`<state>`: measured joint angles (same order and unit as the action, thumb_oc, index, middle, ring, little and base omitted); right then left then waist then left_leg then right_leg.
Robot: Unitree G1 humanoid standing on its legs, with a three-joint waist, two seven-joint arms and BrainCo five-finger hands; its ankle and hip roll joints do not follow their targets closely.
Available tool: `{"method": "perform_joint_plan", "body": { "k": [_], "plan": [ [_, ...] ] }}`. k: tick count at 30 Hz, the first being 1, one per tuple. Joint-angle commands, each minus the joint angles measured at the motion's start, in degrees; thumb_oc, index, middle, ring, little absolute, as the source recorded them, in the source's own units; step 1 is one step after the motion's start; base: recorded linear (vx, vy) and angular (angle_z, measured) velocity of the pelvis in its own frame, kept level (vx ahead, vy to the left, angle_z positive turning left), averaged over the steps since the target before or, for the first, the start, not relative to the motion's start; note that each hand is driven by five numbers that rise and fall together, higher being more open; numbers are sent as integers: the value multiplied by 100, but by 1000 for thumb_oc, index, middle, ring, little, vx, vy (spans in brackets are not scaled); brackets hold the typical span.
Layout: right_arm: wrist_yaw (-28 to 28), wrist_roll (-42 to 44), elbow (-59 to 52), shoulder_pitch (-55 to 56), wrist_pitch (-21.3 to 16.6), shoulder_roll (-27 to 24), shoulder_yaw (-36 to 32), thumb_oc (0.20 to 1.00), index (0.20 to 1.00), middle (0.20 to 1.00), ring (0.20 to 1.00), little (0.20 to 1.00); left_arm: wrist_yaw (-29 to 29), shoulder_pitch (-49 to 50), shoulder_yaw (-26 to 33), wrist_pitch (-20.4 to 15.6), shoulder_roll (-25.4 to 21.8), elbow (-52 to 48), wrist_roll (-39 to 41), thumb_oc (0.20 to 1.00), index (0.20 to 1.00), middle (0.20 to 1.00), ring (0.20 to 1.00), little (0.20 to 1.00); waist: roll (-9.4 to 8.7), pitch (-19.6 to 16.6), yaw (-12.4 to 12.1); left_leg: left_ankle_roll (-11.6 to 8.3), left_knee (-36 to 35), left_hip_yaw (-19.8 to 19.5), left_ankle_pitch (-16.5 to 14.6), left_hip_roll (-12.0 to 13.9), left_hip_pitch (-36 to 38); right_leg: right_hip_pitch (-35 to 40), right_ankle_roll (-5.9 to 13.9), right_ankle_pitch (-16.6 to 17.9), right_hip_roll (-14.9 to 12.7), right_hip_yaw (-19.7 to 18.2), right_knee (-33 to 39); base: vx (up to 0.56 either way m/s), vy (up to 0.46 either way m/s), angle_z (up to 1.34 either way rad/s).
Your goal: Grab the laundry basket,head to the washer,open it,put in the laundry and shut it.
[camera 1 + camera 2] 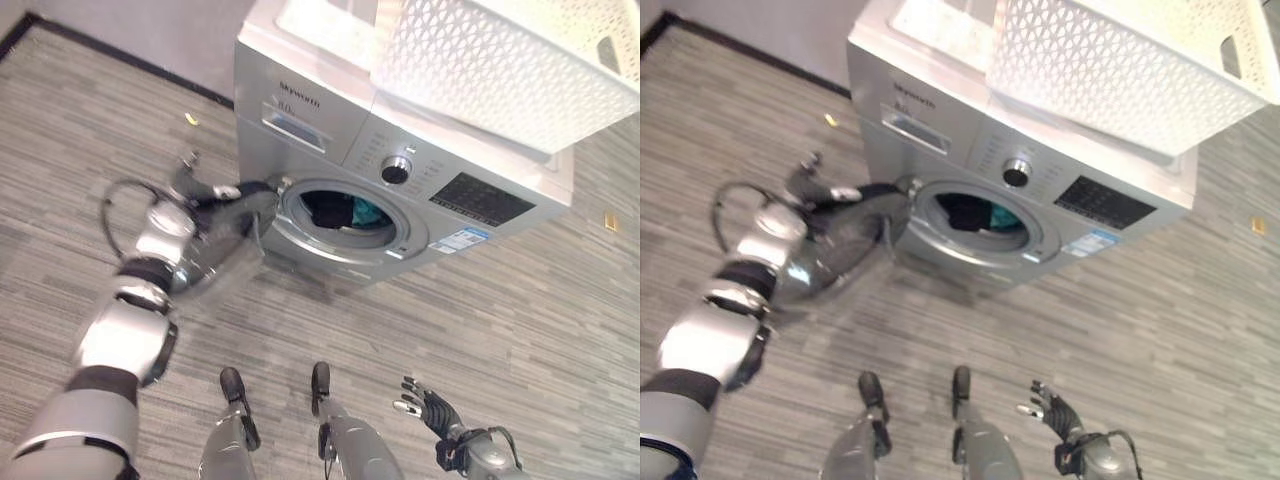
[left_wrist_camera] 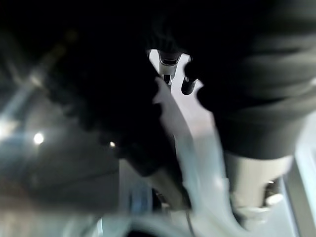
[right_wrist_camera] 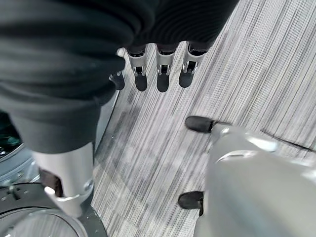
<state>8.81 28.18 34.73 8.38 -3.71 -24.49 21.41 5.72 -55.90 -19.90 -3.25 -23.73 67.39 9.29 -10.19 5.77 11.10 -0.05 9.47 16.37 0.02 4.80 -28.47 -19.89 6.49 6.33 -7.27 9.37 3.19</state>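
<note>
Left hand [image 1: 215,200] on open washer door [image 1: 835,250], grip unclear, laundry [image 1: 340,212] in drum, right hand [image 1: 430,407] relaxed, low

Silver-grey washer [image 1: 330,130], with a black display panel [image 1: 480,198], a dark knob [image 1: 396,170] ringed in chrome, and a small white and blue sticker [image 1: 462,240]. White laundry basket [image 1: 500,60] on top, walls pierced in a fine triangular lattice. Inside the drum, black laundry [image 1: 328,209] beside a teal piece [image 1: 368,212]. Grey floor [image 1: 520,330] streaked in narrow light and dark bands. Black skirting strip [image 1: 100,52] under a pale grey wall [image 1: 150,25]. Small yellow scrap [image 1: 191,119] on the floor. Left hand [image 1: 222,198] dark-covered; right hand [image 1: 425,404] dark-covered too.
</note>
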Motion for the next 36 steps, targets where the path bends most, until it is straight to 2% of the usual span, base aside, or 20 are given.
{"method": "perform_joint_plan", "body": {
  "k": [1,4,6,8,11,13,15,16,17,19,22,23,24,28,29,32,33,34,36],
  "plan": [
    [-184,-147,-87,-216,-59,-86,-309,1000,1000,1000,1000,1000,-253,1075,-193,82,1267,555,473,1000,1000,1000,1000,1000,43,353,230,-278,-492,-241,-164,43,631,-21,260,-87,41,-184,-155,24,-14,-13],
    [-213,-114,-150,-197,-32,-61,-341,1000,1000,1000,1000,1000,-272,1458,-396,71,1787,446,565,1000,1000,1000,1000,1000,119,332,261,-278,-623,-102,-129,52,1002,177,242,-132,65,-315,-157,19,-12,-30],
    [-205,-100,-127,-196,-27,-31,-326,1000,1000,1000,1000,1000,-278,1559,-461,62,1915,415,635,1000,1000,1000,1000,1000,140,333,271,-277,-698,-47,-104,52,1160,265,241,-149,82,-367,-149,18,-3,-26],
    [-215,-155,89,-247,20,24,-243,1000,1000,1000,1000,1000,-343,1755,-816,56,2272,313,535,1000,1000,1000,1000,1000,240,276,342,-296,-950,136,17,53,1493,428,246,-164,98,-446,-112,18,-25,-31],
    [-171,-320,432,-269,55,55,-134,1000,1000,1000,1000,1000,-445,1875,-1222,-9,2473,109,354,1000,1000,1000,1000,1000,360,192,408,-301,-1140,291,94,49,1741,542,253,-198,127,-528,-61,30,-21,-35],
    [-159,-505,569,-259,56,17,-102,1000,1000,1000,1000,1000,-498,1967,-1524,-178,2441,-241,254,1000,1000,1000,1000,1000,463,127,412,-303,-1237,362,121,40,1883,615,261,-227,129,-577,-45,58,-19,-36],
    [-91,-532,494,-138,27,-45,-167,1000,1000,1000,1000,1000,-676,2218,-1771,-409,2191,-990,403,1000,1000,1000,1000,1000,586,83,367,-310,-1305,371,140,44,2001,702,271,-253,109,-546,-44,26,-47,-16],
    [-51,-542,433,-42,-33,-76,-221,1000,1000,1000,1000,1000,-807,2444,-1922,-577,1951,-1509,407,1000,1000,1000,1000,1000,615,59,313,-281,-1294,439,259,40,1987,682,235,-184,86,-517,-58,-28,-54,-4],
    [-51,-543,432,-37,-33,-73,-220,1000,1000,1000,1000,1000,-807,2452,-1926,-572,1945,-1518,408,1000,1000,1000,1000,1000,612,53,310,-282,-1295,441,260,40,1985,679,234,-183,86,-519,-58,4,-59,4],
    [78,-592,518,116,-144,-53,-298,1000,1000,1000,1000,1000,-1235,3276,-1975,-817,1369,-2425,783,1000,1000,1000,1000,1000,784,-7,97,-300,-1323,415,249,41,2170,883,237,-256,50,-411,-52,99,-34,6],
    [197,-615,571,185,-195,-10,-358,1000,1000,1000,1000,1000,-1650,4034,-1569,-892,841,-2674,1244,1000,1000,1000,1000,1000,879,-101,-73,-332,-1350,365,270,49,2330,1071,220,-318,53,-366,-45,69,-41,13],
    [197,-615,571,187,-195,-9,-355,1000,1000,1000,1000,1000,-1652,4039,-1568,-890,835,-2679,1245,1000,1000,1000,1000,1000,876,-100,-70,-332,-1351,363,270,48,2334,1076,220,-319,53,-365,-43,60,-64,17],
    [255,-572,690,238,-221,66,-426,1000,1000,1000,1000,1000,-1719,4530,-1230,-922,541,-2818,1387,1000,1000,1000,1000,1000,917,-172,-190,-343,-1365,257,283,50,2409,1204,193,-370,63,-273,-45,57,-65,1],
    [269,-674,876,265,-275,170,-490,1000,1000,1000,1000,1000,-1754,5121,-799,-1152,89,-2911,1212,1000,1000,1000,1000,1000,971,-295,-349,-359,-1398,110,302,37,2534,1425,164,-456,67,-158,-53,40,-48,35],
    [260,-750,969,348,-317,255,-612,1000,1000,1000,1000,1000,-1777,5534,-346,-1188,-12,-2766,1268,1000,1000,1000,1000,1000,992,-403,-462,-358,-1410,21,314,16,2591,1535,139,-511,75,-85,-67,31,-50,25],
    [62,-796,1772,320,-272,544,-1001,1000,1000,1000,1000,1000,-1472,6078,521,-1030,207,-2029,1170,1000,1000,1000,1000,1000,1039,-529,-623,-322,-1392,-152,280,-25,2770,1787,79,-637,75,65,-149,16,-21,27],
    [62,-796,1772,320,-272,544,-1001,1000,1000,1000,1000,1000,-1472,6078,521,-1030,207,-2029,1170,1000,1000,1000,1000,1000,1039,-532,-623,-322,-1392,-152,280,-25,2766,1783,78,-636,75,65,-150,14,13,42],
    [-72,-750,2251,231,-245,704,-1251,1000,1000,1000,1000,1000,-1295,6182,878,-964,383,-1493,1066,1000,1000,1000,1000,1000,1049,-581,-673,-301,-1376,-221,249,-49,2862,1904,51,-700,70,123,-197,15,11,20],
    [-218,-799,2772,149,-213,854,-1423,1000,1000,1000,1000,1000,-1061,6139,1169,-862,598,-672,840,1000,1000,1000,1000,1000,1041,-631,-711,-293,-1365,-288,219,-61,2950,2040,19,-762,68,184,-223,15,11,10]
  ]
}}
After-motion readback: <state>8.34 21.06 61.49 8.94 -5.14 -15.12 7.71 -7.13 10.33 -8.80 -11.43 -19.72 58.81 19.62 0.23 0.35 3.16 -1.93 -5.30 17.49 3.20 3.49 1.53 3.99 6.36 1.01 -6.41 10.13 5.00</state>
